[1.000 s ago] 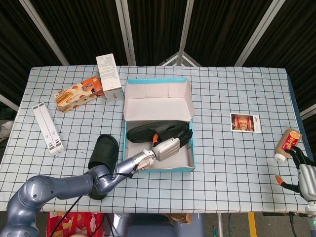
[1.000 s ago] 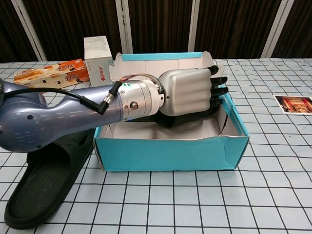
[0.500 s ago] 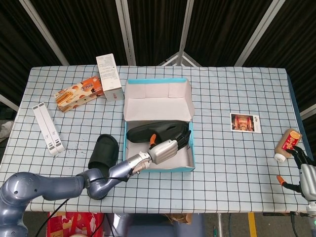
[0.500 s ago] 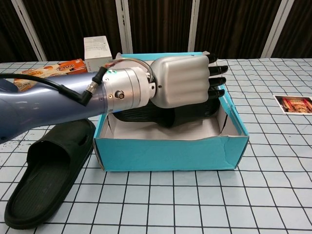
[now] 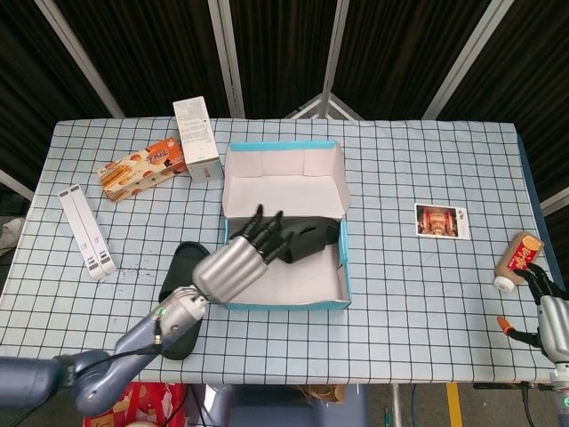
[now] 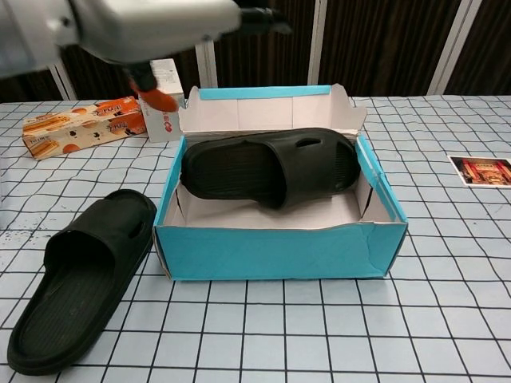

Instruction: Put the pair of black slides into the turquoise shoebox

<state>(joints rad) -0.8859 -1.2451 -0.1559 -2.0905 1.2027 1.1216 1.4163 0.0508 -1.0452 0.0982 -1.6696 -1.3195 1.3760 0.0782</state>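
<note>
Lifts up and away from the turquoise shoebox [image 6: 279, 247], left robot hand [image 5: 242, 256] empty and spread, with the second slide [image 6: 80, 287] lower left; first slide [image 6: 267, 169] lies boxed.

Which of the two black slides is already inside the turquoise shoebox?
The slide lying across the shoebox; the other slide lies on the table left of it.
</note>
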